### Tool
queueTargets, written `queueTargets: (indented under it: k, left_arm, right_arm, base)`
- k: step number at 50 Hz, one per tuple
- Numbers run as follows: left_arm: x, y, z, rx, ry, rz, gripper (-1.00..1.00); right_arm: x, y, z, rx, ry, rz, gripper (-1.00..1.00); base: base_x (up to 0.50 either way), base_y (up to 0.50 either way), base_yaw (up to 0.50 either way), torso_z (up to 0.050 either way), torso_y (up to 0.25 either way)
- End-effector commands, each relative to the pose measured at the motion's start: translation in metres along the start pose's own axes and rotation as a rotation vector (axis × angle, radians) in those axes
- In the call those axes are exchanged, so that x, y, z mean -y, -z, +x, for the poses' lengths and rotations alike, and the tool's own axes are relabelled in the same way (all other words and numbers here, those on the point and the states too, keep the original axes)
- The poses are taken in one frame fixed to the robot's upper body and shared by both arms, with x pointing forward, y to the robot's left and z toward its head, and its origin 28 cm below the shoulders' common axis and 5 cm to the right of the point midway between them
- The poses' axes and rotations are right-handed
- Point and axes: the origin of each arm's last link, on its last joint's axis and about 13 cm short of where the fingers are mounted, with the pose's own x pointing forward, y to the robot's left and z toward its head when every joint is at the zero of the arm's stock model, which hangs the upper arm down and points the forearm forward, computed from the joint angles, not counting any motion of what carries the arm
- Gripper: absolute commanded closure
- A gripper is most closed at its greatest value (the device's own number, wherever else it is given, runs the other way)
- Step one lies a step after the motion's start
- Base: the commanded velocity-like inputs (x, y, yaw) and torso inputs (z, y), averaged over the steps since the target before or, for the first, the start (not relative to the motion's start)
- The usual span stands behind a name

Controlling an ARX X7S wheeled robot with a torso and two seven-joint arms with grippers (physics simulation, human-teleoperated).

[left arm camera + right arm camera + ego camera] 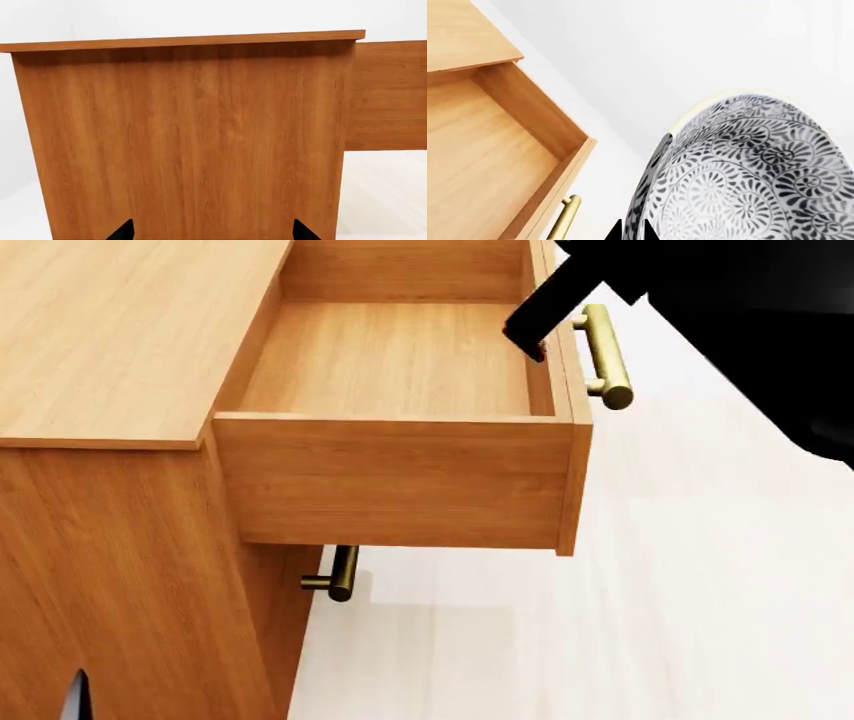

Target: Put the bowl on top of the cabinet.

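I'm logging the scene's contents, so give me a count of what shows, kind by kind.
Cabinet: 1
Open drawer, nothing visible inside: 1
Brass bar handles: 2, one on the open drawer, one lower down
Patterned bowl: 1
Total: 5

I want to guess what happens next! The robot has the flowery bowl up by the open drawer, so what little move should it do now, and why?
Probably carry the bowl, held in the right pincer, sideways toward the cabinet top. Right now it hangs beside the open, empty drawer, out past its brass handle, not over the flat top yet.
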Motion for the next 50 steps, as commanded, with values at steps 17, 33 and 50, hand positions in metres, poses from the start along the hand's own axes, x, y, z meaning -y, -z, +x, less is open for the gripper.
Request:
queueTargets:
  k: [17,33,50]
  left_arm:
    - [0.002,0.002,0.000,-0.007,0.005,0.002,-1.00]
    - [0.002,0.003,-0.001,-0.008,0.009,0.013,-1.00]
    - [0.005,0.006,-0.004,-0.015,0.016,0.032,-1.00]
  right_arm:
    - [-0.006,-0.039,0.007,0.106,-0.018,-0.030,1.00]
    - [-0.023,-0.070,0.019,0.179,-0.097,-0.063,1.00]
    - [-0.043,-0.093,0.020,0.280,-0.223,-0.092,1.00]
  base:
    - [0.00,0.00,0.00,0.000,0.000]
    - [0.00,0.00,0.00,0.000,0.001]
    - [0.00,0.00,0.00,0.000,0.001]
